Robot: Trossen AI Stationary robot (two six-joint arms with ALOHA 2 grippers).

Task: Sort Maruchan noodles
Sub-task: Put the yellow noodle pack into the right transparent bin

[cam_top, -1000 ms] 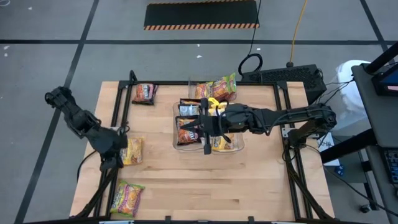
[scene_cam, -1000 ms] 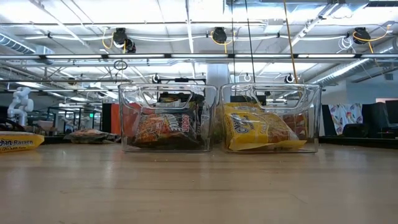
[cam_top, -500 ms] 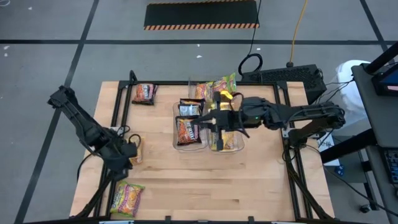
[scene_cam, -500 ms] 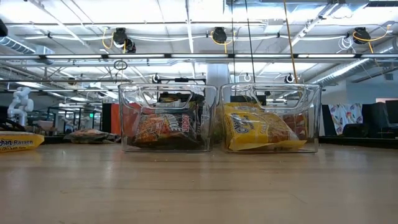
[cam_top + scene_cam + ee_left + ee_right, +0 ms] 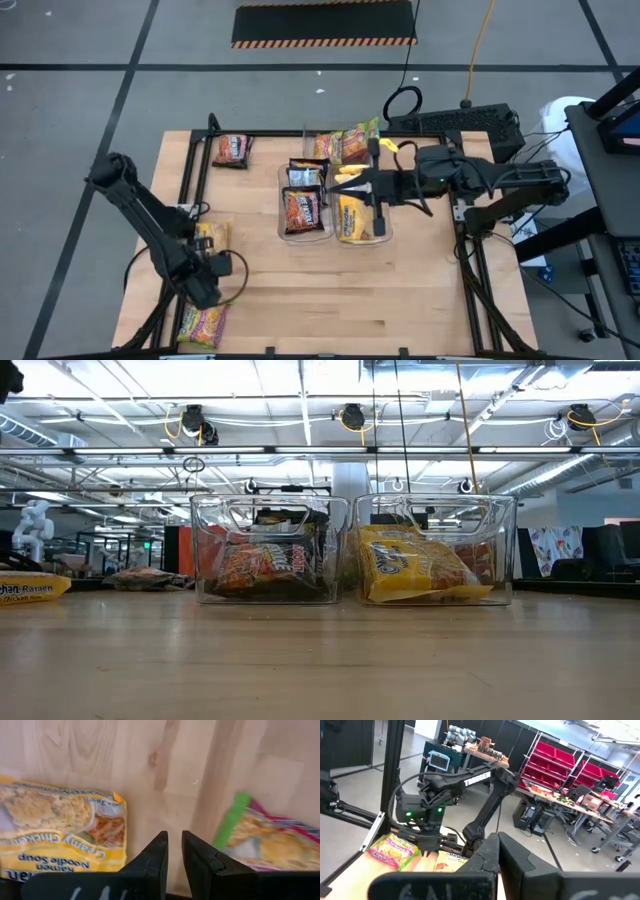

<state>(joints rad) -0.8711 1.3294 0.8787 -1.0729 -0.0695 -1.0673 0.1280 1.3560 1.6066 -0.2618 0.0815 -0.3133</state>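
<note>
Pale wooden plank surface (image 5: 300,290) carries everything; two dark arms reach in from either side.

Two clear plastic bins stand side by side at centre. Left bin (image 5: 304,205) holds dark brown/orange Maruchan packets (image 5: 301,208); right bin (image 5: 362,215) holds yellow packets (image 5: 353,217). Low view confirms: brown packets (image 5: 265,568) in the one bin, yellow (image 5: 410,568) in the other.

More packets outside these two bins: a cluster of pink-green and orange ones (image 5: 348,145) in a third clear bin just behind them, one dark brown packet (image 5: 232,150) at the far left corner, a yellow creamy-chicken packet (image 5: 211,241) near the left edge, a pink-green packet (image 5: 201,323) at the near left corner.

Left claw (image 5: 205,283) hangs low above the surface between the yellow packet (image 5: 60,837) and the pink-green one (image 5: 270,842); fingers (image 5: 152,860) slightly apart, holding nothing.

Right claw (image 5: 350,183) sits high above the right bin, fingers (image 5: 490,857) pressed together, empty.
</note>
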